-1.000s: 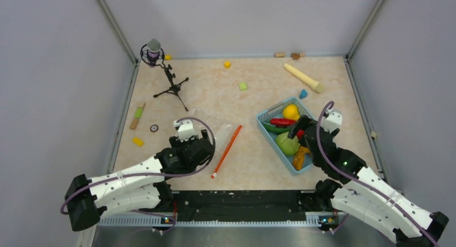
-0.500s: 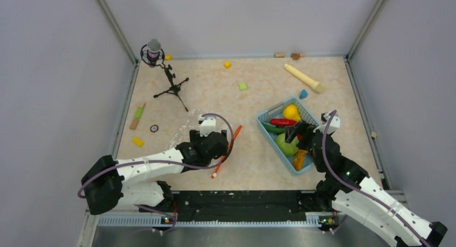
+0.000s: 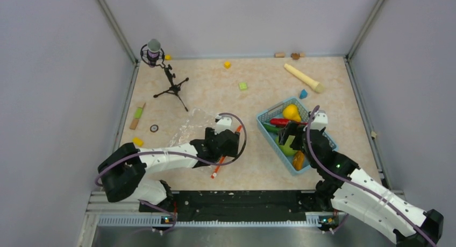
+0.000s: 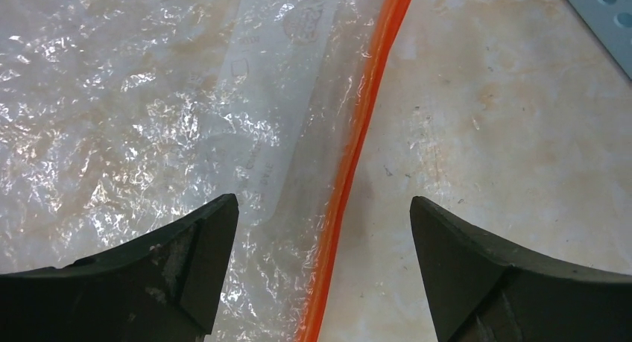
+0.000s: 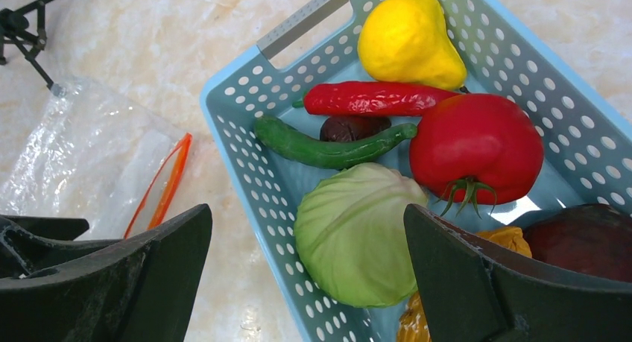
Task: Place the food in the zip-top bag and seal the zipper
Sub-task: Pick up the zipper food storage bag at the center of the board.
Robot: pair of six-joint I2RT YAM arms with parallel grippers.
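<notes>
- Judged step: left end effector (image 4: 324, 271) is going for the mouth of the zip-top bag (image 4: 127, 111), and right end effector (image 5: 309, 241) is lining up a first pick from the basket (image 5: 246, 156).
- Left end effector: jaws wide open and empty, hovering low over the bench (image 4: 507, 133).
- The zipper (image 4: 359, 144) runs diagonally up between its two fingers, closer to the middle than to either tip. The bag body lies flat on the left-finger side.
- Tip for the left: pinch one lip only, just behind the orange strip. Clamping both layers would shut the mouth. Crinkly film will likely slide, so lift gently.
- The right wrist view shows the strip parted into a narrow loop, so the mouth looks slightly open and faces the basket.
- Right end effector: jaws wide open, holding nothing, and poised above the basket.
- All the food (image 5: 417, 133) is in the basket. The cabbage (image 5: 358, 234) sits directly between the fingers, with the tomato (image 5: 477, 148) just beyond.
- Tip for the right: the cabbage is broad and smooth, so centre it before closing. The chili (image 5: 376, 98) looks an easier first grab.
- Bag and basket are near each other, so the transfer is short.
</notes>
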